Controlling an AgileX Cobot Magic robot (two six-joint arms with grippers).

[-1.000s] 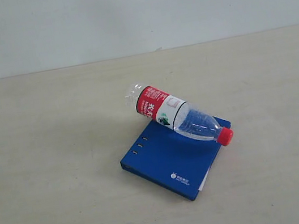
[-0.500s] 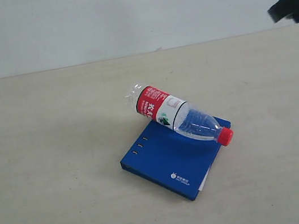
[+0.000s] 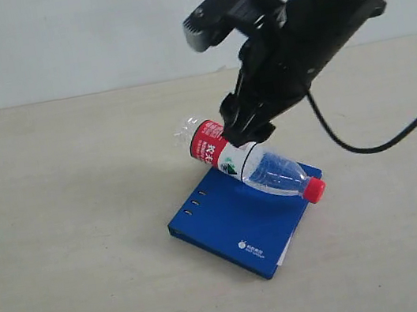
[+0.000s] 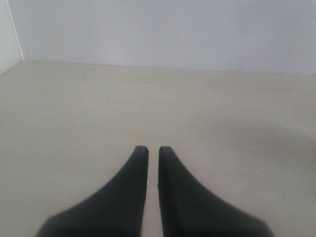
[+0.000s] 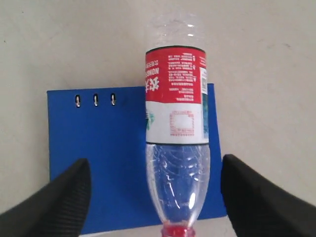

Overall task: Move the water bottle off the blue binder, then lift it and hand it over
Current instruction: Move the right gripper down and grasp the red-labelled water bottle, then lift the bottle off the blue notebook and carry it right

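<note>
The water bottle, clear with a red cap and red-and-white label, lies on its side across the blue binder, base end overhanging the binder's far edge. My right gripper hangs just above the bottle's label end. In the right wrist view the right gripper stands open, its black fingers spread either side of the bottle without touching it, and the binder lies below. My left gripper is shut on nothing over bare table; the exterior view does not show it.
The binder lies on a beige table with a white wall behind. A black cable loops down from the right arm above the table's right side.
The right arm has swung in from the upper right and come down over the bottle. Bottle and binder have not moved.
</note>
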